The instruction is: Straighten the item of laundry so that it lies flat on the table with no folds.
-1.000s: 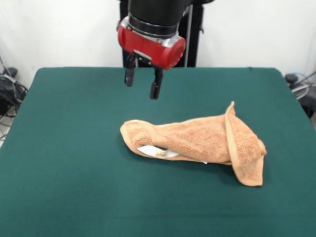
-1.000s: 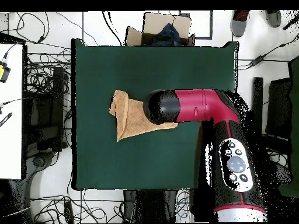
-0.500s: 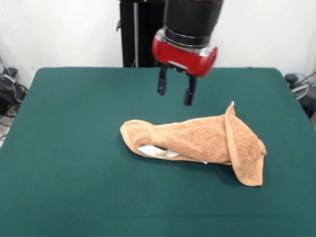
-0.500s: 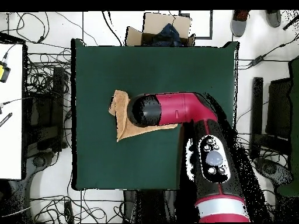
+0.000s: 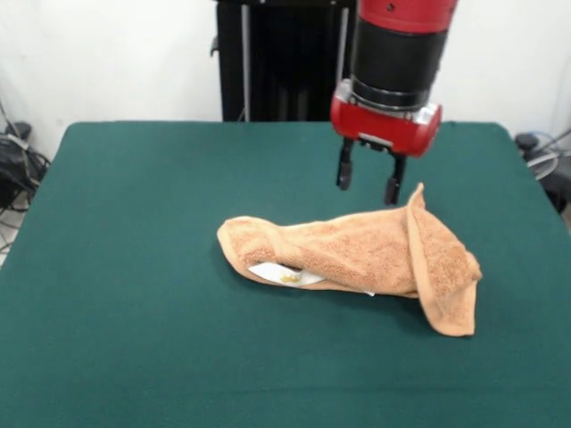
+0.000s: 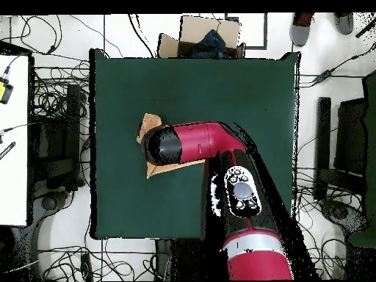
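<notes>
**Still bunched: towel lies folded, jaws hover above its raised corner**

Plainly, the towel [image 5: 357, 254] is not flat. It lies near the middle of the table [image 5: 134, 267], rolled and doubled over itself into a long, lumpy shape whose long axis runs across the front view from left to right. The left end is a rounded fold with a white tag [image 5: 285, 274] poking out underneath. The right end is thicker, with one flap draped down toward the camera and one corner standing up in a point.

The gripper [image 5: 367, 177] hangs just above and slightly left of that raised corner, clear of the cloth. Its jaws are spread, with nothing between them, and point straight down. Seen from the front, the towel lies below the jaws and mostly toward the camera, so the nearest cloth is the upright corner at the right end. The far rounded end is well apart from the jaws.

In the overhead view the arm [image 6: 191, 143] covers most of the towel, and only a bit of its edge shows beyond the wrist.

A likely next step is a short descent onto the raised corner, then a pull outward along the long axis to open the fold. The doubled layers could drag together rather than separate.

A cardboard box [image 6: 200, 37] sits on the floor beyond one table edge, holding something dark, too small to identify.
</notes>
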Tool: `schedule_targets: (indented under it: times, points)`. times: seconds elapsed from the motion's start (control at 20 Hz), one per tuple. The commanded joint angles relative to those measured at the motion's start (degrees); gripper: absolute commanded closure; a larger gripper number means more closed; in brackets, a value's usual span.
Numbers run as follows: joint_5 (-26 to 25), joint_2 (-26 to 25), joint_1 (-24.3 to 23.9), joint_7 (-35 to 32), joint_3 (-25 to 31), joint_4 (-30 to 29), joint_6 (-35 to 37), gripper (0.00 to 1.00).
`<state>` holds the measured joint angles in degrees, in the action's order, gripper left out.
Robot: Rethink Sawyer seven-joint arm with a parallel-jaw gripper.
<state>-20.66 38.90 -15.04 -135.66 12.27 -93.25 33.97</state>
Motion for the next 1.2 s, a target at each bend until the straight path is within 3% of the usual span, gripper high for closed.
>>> schedule_targets:
  times: [0.05,0.6,1.2]
  points:
    - [0.0,-6.41,2.23,-6.42,-0.33,-3.64,-7.22,0.0]
    - [-0.9,-17.12,5.88,-7.91,-5.06,3.02,-16.51,0.0]
    - [2.63,-25.98,8.49,-8.05,-7.84,6.73,-23.52,0.0]
